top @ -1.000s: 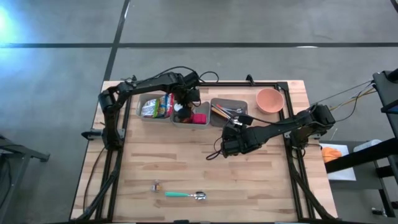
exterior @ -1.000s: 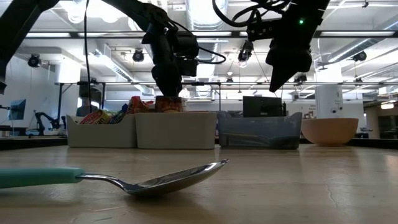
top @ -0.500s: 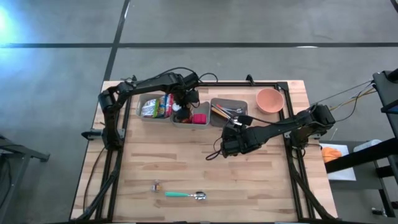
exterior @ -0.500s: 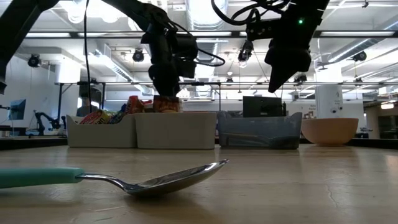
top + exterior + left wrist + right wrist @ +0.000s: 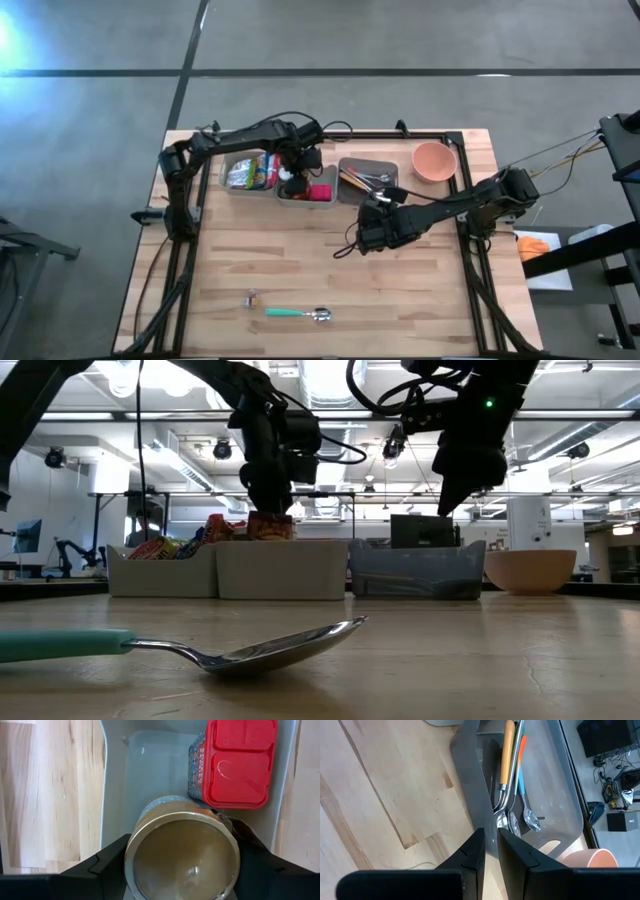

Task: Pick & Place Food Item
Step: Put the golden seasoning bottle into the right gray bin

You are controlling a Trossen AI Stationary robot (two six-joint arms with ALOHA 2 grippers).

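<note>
Left gripper [image 5: 182,870] is pinching a round can [image 5: 181,851] between its fingers, directly over the middle bin [image 5: 300,190]. You're looking straight down the can's axis in the left wrist view: it stands upright, the bin floor below it, the red-lidded box [image 5: 235,760] just beside it. Any lift-out looks like straight up, I'd say. Right gripper [image 5: 490,851] is pressed shut, holding nothing, near the utensil tray [image 5: 368,178]; right is the nearer arm. The can's label is mostly hidden, so its contents are unclear.

Left arm shifted slightly sideways, can [image 5: 268,526] barely lifted
</note>
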